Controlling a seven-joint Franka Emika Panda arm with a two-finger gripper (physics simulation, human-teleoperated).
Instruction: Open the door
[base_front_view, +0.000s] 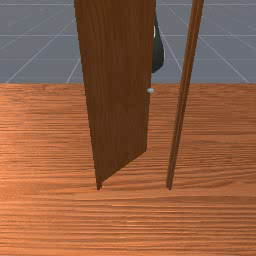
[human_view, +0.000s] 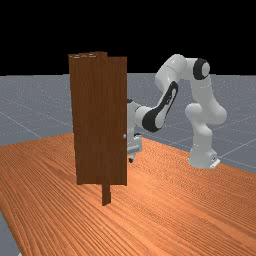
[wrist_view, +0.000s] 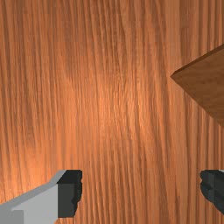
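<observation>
Where the door (base_front_view: 117, 90) stands ajar over the tabletop (base_front_view: 130, 220), pale knob (base_front_view: 151, 90) apart from the frame post (base_front_view: 184, 100), one gripper (human_view: 132, 154) – fingers spread – hangs partly behind it in the far view.

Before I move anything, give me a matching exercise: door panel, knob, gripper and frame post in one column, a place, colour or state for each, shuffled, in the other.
1. Door panel
2. Knob
3. Gripper
4. Frame post

A. open, holding nothing
B. upright, farthest toward the front view's right
C. small and pale
D. dark brown, swung at an angle

Pairs: 1-D, 2-C, 3-A, 4-B
</observation>
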